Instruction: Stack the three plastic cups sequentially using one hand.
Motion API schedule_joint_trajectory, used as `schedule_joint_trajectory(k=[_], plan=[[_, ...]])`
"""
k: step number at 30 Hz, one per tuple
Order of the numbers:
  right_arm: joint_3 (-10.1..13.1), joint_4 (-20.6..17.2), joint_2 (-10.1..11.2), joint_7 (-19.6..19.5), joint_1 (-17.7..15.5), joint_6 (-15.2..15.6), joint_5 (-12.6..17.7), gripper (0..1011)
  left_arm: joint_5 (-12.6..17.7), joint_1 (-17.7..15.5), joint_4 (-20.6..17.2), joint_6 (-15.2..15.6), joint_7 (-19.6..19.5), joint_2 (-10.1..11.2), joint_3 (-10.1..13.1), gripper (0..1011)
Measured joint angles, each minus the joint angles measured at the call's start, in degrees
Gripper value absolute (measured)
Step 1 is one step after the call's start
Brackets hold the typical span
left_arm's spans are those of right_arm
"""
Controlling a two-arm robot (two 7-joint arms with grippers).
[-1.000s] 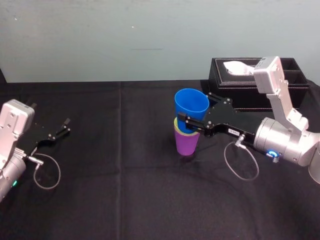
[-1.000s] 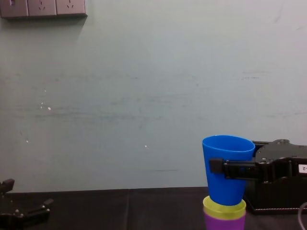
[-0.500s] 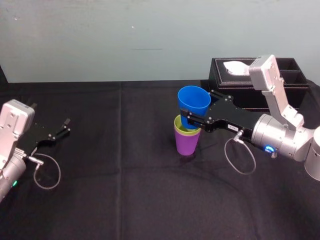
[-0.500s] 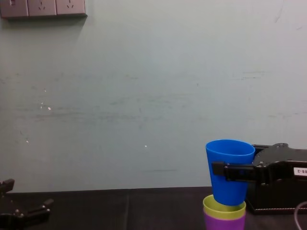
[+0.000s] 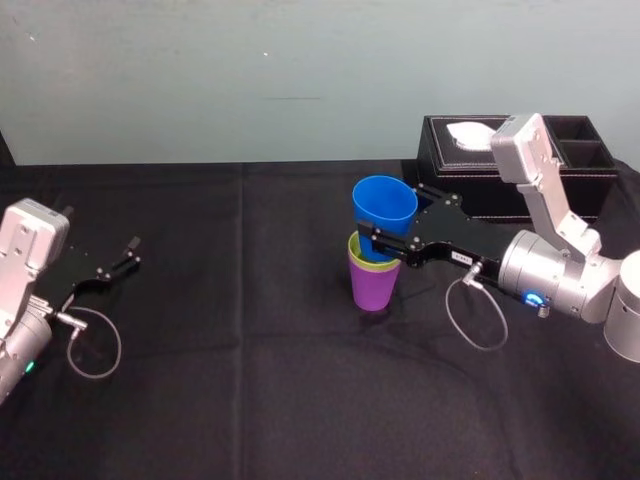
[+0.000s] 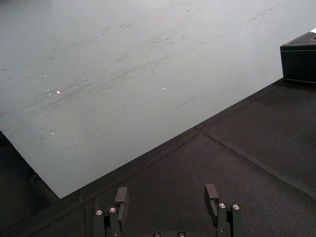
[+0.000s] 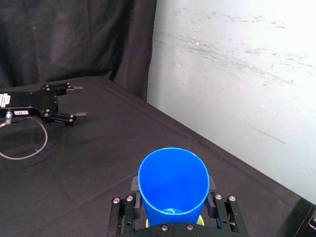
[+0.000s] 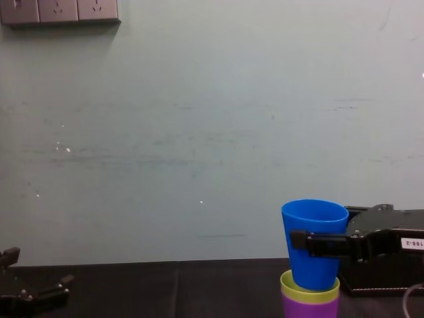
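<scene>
While the right gripper (image 5: 378,242) was clamped on the blue cup (image 5: 384,205), that cup's base sat inside the mouth of the two cups already nested below it.

The jaws pressed the blue cup's wall from both sides at about mid-height, and the cup stood roughly upright with most of its wall above the rim of the yellow-green cup (image 5: 353,250). The yellow-green cup sat deep in the purple cup (image 5: 372,288), which stood near the middle of the black cloth-covered table (image 5: 250,390). From the chest camera the blue cup's bottom dipped just below the yellow-green rim. A black leather tissue box (image 5: 450,178) stood behind the right arm, near the wall. Well apart at the table's left, the left gripper (image 5: 120,258) rested low with its fingers (image 6: 121,195) spread apart and nothing between them.
</scene>
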Motion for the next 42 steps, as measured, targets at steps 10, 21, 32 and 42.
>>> schedule_joint_trajectory(k=[10,21,32,42], plan=[[-0.33,1.65,-0.79,0.39,0.46,-0.39,-0.48,732,0.00,0.00,0.00,0.00,0.00,0.00,0.00,1010],[-0.54,3.12,-1.30,1.04,0.72,-1.02,-0.73,732,0.00,0.00,0.00,0.00,0.00,0.00,0.00,1010],[-0.68,4.48,-1.70,1.30,0.71,-1.33,-0.81,732,0.00,0.00,0.00,0.00,0.00,0.00,0.00,1010],[-0.67,4.35,-1.67,1.34,0.68,-1.33,-0.80,735,0.00,0.00,0.00,0.00,0.00,0.00,0.00,1010]])
